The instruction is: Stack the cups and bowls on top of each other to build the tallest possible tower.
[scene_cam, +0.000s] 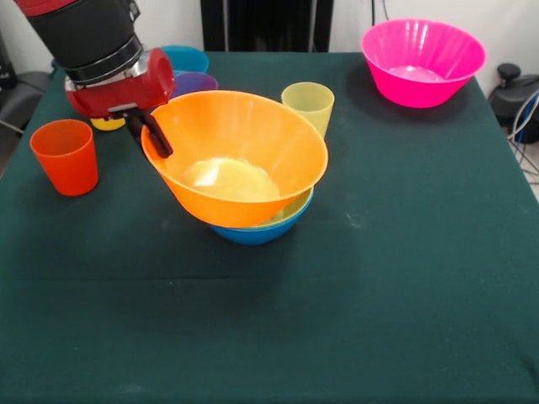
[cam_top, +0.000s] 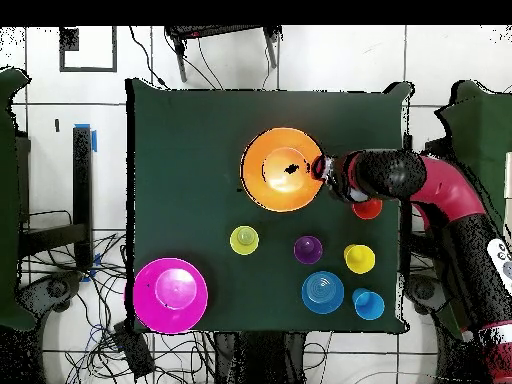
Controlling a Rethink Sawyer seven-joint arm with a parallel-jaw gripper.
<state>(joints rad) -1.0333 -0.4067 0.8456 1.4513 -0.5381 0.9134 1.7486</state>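
Orange-yellow bowl (scene_cam: 236, 156) tilted over blue bowl (scene_cam: 257, 231), claw (scene_cam: 152, 130) clenched on its rim, no readable writing.

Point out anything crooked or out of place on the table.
The large translucent orange-yellow bowl hangs tilted over the medium blue bowl, not nested level. The robot's hand is at its raised rim.
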